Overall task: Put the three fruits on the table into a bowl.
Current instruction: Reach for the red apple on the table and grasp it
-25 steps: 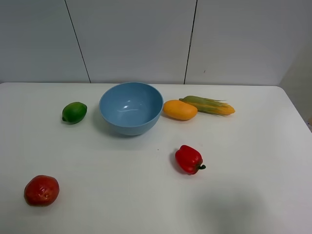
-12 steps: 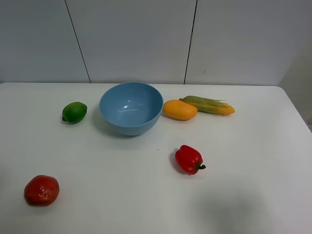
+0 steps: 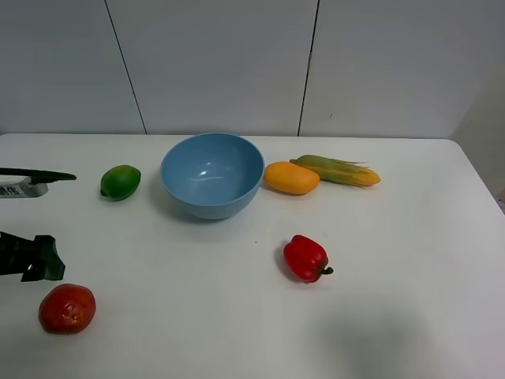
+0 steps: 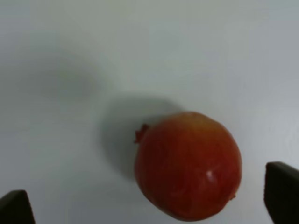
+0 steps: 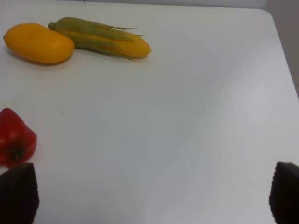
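The light-blue bowl (image 3: 211,199) stands empty at the back middle of the white table (image 3: 410,300). The green lime (image 3: 121,181) lies left of the bowl. The orange-yellow mango (image 3: 291,178) lies right of it and also shows in the right wrist view (image 5: 38,43). The mottled red pomegranate (image 3: 67,308) lies at the front left. My left gripper (image 3: 63,219) is open at the left edge, just behind the pomegranate; in the left wrist view its fingers stand wide apart (image 4: 149,205) over the pomegranate (image 4: 189,165). My right gripper (image 5: 152,193) is open and empty.
A red bell pepper (image 3: 306,258) lies in front of the mango and shows in the right wrist view (image 5: 14,137). A corn cob (image 3: 339,171) lies right of the mango, touching it (image 5: 103,38). The table's right edge (image 3: 481,189) is near.
My left gripper has come into the exterior view from the left edge, open, and now sits near the pomegranate. The fruits and the bowl have not moved.
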Motion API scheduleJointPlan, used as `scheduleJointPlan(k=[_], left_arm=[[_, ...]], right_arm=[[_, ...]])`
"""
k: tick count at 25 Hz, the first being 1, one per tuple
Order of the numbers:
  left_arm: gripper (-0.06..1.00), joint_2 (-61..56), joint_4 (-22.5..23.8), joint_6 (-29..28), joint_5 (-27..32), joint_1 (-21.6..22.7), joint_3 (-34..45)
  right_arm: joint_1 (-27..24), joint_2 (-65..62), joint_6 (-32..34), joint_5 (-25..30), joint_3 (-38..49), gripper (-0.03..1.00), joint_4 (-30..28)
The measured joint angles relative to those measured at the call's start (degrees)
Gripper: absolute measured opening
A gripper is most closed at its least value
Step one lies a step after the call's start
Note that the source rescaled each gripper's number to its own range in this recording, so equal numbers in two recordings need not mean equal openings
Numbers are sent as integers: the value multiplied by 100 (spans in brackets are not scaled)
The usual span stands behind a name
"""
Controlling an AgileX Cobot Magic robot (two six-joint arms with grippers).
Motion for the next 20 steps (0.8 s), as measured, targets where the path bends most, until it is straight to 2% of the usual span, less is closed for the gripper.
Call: scheduleJointPlan(k=[5,11,15,20], left_arm=[[100,303,-264,0,-107,-74,21],[100,303,-372,-5,-407,-610,233],[100,383,-416,-12,-798,-659,445],[100,975,-416,-12,-1000,-665,603]], right_arm=[[0,0,0,0,0,100,0],[0,0,0,0,0,100,0],[0,0,0,0,0,100,0],[0,0,0,0,0,100,0]])
